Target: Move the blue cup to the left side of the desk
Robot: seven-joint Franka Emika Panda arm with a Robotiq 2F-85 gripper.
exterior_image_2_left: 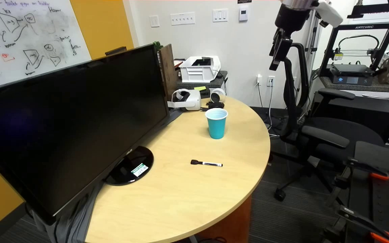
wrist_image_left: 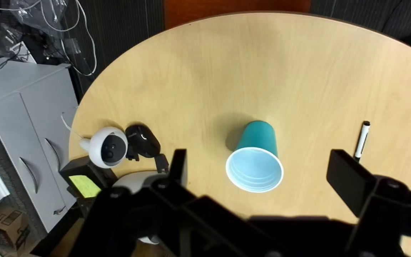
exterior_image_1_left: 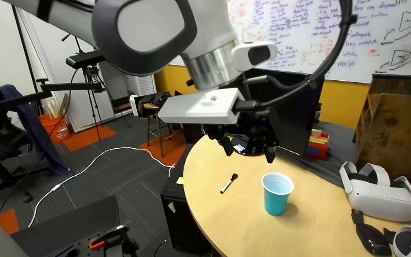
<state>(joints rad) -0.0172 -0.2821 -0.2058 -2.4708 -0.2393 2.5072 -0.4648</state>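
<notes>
The blue cup (exterior_image_1_left: 275, 201) stands upright on the light tan desk (exterior_image_1_left: 227, 223), with its white rim up. It also stands there in an exterior view (exterior_image_2_left: 216, 129), on the desk (exterior_image_2_left: 160, 202). In the wrist view the cup (wrist_image_left: 260, 137) shows between the fingers, with its opening facing the camera. My gripper (exterior_image_1_left: 249, 156) is open and holds nothing. It hangs well above the desk and apart from the cup. In an exterior view the gripper (exterior_image_2_left: 275, 62) is high up, to the right of the cup in the picture. The wrist view shows both fingers (wrist_image_left: 257, 157) spread wide.
A marker (exterior_image_2_left: 208, 163) lies on the desk near the cup. A large black monitor (exterior_image_2_left: 79, 128) stands along the back edge. A white VR headset (exterior_image_1_left: 384, 196), a white controller (wrist_image_left: 107, 147) and a black mouse-like object (wrist_image_left: 143, 141) lie at one end of the desk.
</notes>
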